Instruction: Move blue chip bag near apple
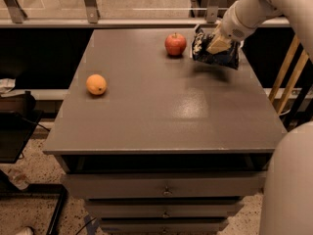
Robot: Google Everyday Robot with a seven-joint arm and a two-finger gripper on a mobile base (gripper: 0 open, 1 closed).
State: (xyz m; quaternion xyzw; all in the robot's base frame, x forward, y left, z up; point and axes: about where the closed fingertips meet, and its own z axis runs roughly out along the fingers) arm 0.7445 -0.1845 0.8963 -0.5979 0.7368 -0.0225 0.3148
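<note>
The bag (221, 59) is dark navy and crinkled, with white print scattered over its face and a pale crimped edge at the top left. None of the lettering can be read, and no brand can be made out. It is clearly bigger than either fruit. It sits at the far right of the surface (161, 106), tilted, with its lower edge seemingly raised off the top and a soft shadow (211, 74) lying below it on the grey. The gripper (218, 44) comes in from the upper right at the end of the white arm (254, 8), and its tan jaws are pinching the middle of the bag. The apple (175, 44), red and round with a short stem, stands just left of the bag, with a narrow gap between them. An orange (96, 84) lies well apart from both, near the left edge. Under the surface, drawers (166, 190) with small knobs face the camera.
</note>
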